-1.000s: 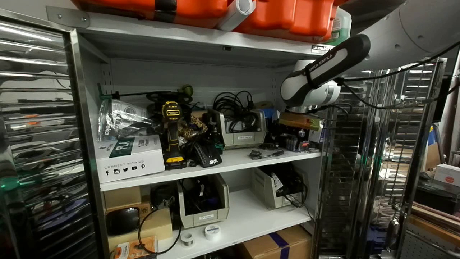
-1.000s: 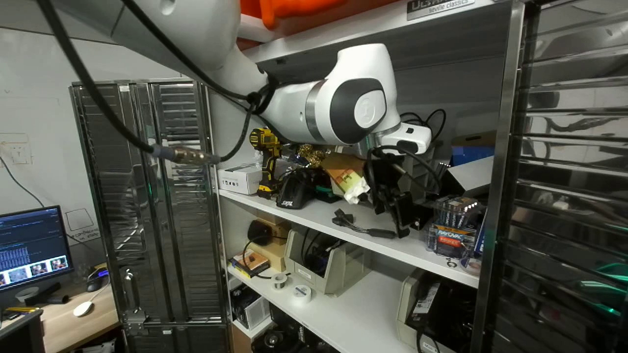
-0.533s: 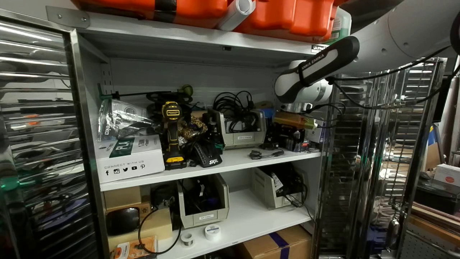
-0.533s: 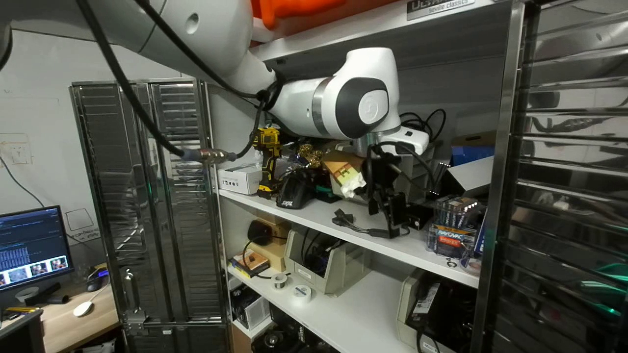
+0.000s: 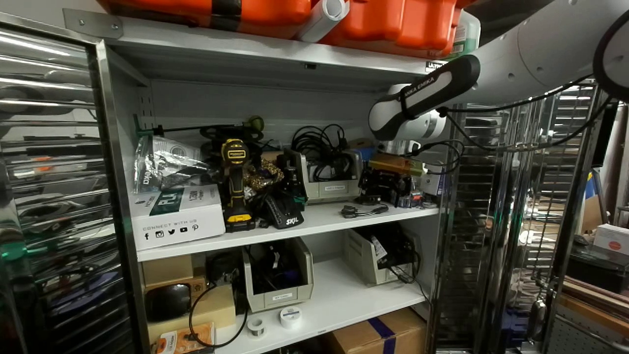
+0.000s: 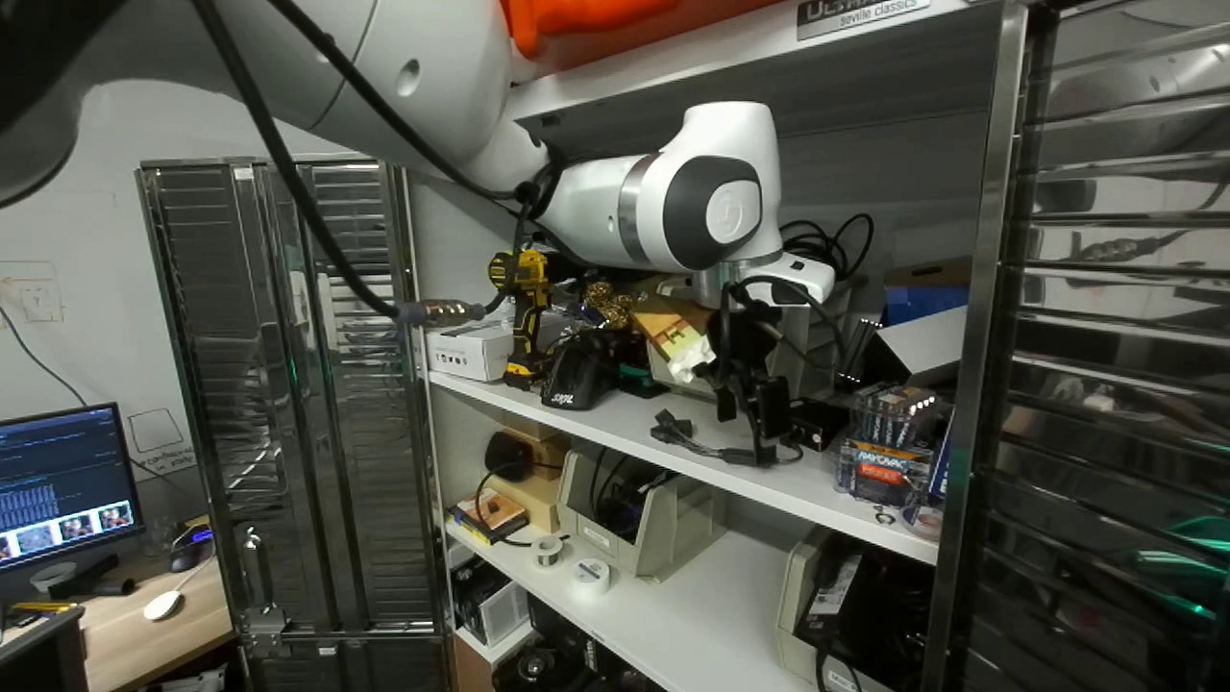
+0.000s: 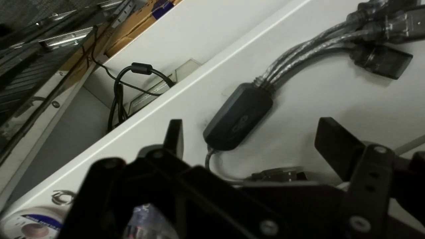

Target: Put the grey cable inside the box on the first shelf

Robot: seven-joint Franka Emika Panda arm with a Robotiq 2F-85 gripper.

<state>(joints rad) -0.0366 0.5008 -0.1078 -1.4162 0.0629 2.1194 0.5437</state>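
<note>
The grey cable [image 5: 364, 211] lies on the first shelf [image 5: 319, 221] near its front edge. It also shows in an exterior view [image 6: 706, 447]. In the wrist view, the cable's dark block [image 7: 239, 116] and several connectors are visible. Its single plug is partly hidden behind my gripper. The pale-grey box [image 5: 327, 192] stands on the same shelf, behind the cable, with black cables inside. My gripper [image 7: 250, 132] is open and empty, low above the shelf. The cable's block lies between its fingers, apart from both. The gripper also shows in both exterior views [image 5: 388, 191] [image 6: 752, 413].
A battery pack [image 6: 879, 471] and a tape roll [image 7: 35, 229] stand beside my gripper. A black charger [image 5: 280, 211], a yellow drill [image 5: 236, 182] and a white labelled box [image 5: 177, 216] stand on the first shelf. Bins [image 5: 280, 297] stand on the shelf below.
My arm has moved left in an exterior view and sunk slightly, bringing the gripper nearer the cable. The cable has not moved.
</note>
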